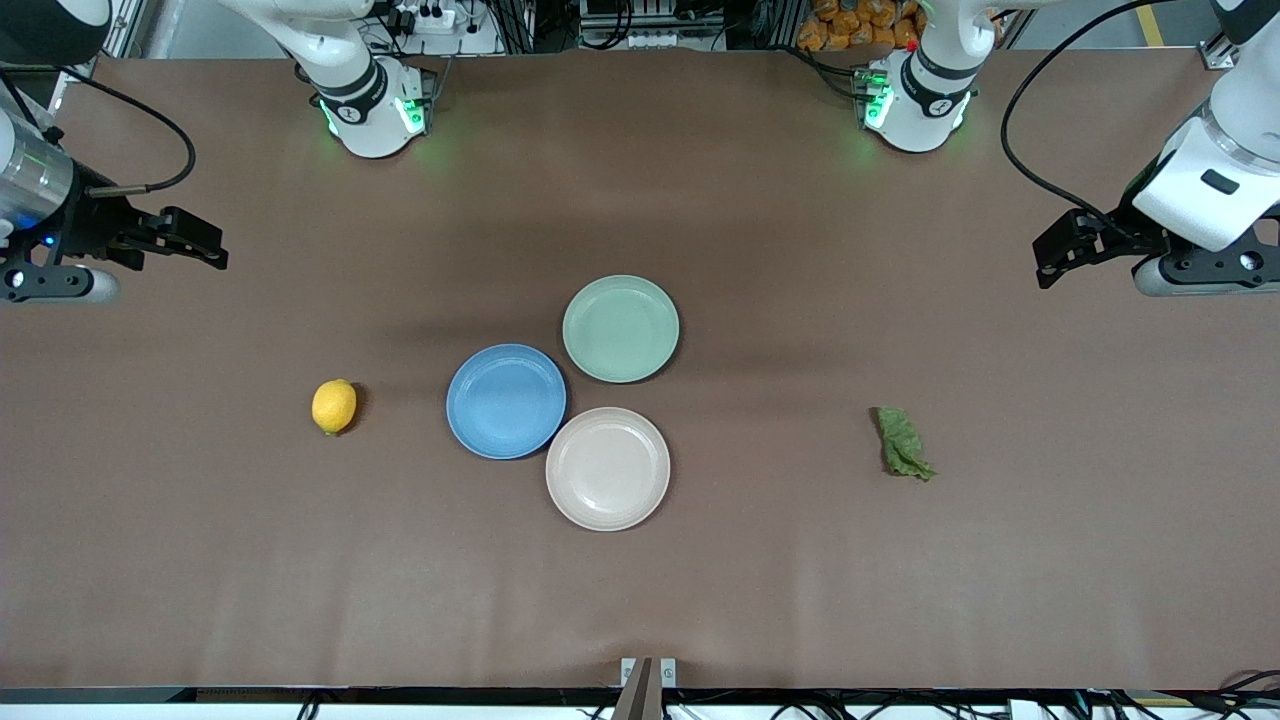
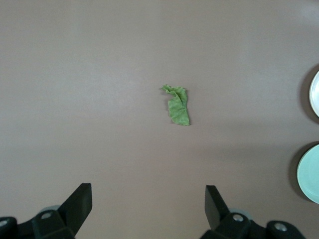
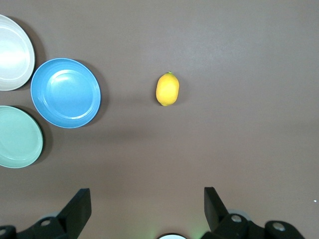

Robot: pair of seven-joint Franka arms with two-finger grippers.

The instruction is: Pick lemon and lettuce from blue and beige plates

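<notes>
The lemon [image 1: 334,406] lies on the bare table, beside the blue plate [image 1: 506,401], toward the right arm's end; it also shows in the right wrist view [image 3: 167,89]. The lettuce [image 1: 904,443] lies on the bare table toward the left arm's end, apart from the beige plate [image 1: 608,468]; it also shows in the left wrist view [image 2: 178,105]. Both plates are empty. My right gripper [image 1: 200,248] is open and empty, up over the table at the right arm's end. My left gripper [image 1: 1060,252] is open and empty, up over the left arm's end.
A pale green plate [image 1: 621,328], also empty, sits next to the blue and beige plates, farther from the front camera. The two arm bases stand along the table's back edge.
</notes>
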